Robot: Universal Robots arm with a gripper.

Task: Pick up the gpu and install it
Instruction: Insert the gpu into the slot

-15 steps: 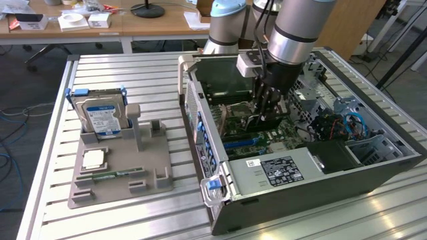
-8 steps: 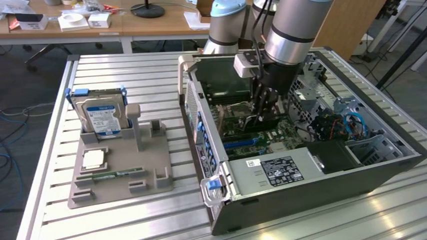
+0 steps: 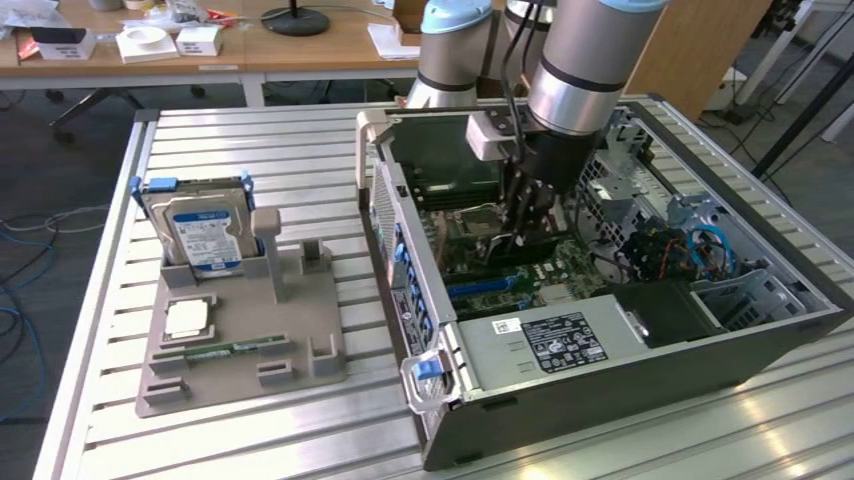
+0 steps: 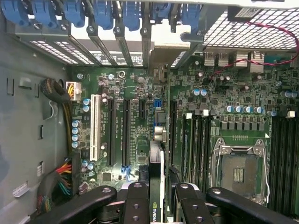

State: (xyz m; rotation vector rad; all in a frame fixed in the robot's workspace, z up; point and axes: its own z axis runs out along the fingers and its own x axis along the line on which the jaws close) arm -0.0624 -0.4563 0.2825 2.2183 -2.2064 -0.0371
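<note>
The gpu [image 4: 155, 211] is seen edge-on between my fingers [image 4: 136, 200] in the wrist view, with a green logo strip on its edge. My gripper [image 4: 161, 198] is shut on it. It hangs over the green motherboard [image 4: 140, 88], near the long black expansion slots [image 4: 125, 135]. In the exterior view my gripper [image 3: 523, 215] reaches down into the open computer case [image 3: 601, 400], with the dark card [image 3: 523, 248] just above the board.
A grey holder [image 3: 314, 375] at the exterior view's left carries a hard drive [image 3: 203, 232], a memory stick [image 3: 220, 350] and a small square chip [image 3: 187, 318]. Blue slot latches [image 4: 103, 14], a CPU socket [image 4: 238, 170] and cable bundles [image 4: 63, 179] surround the slots.
</note>
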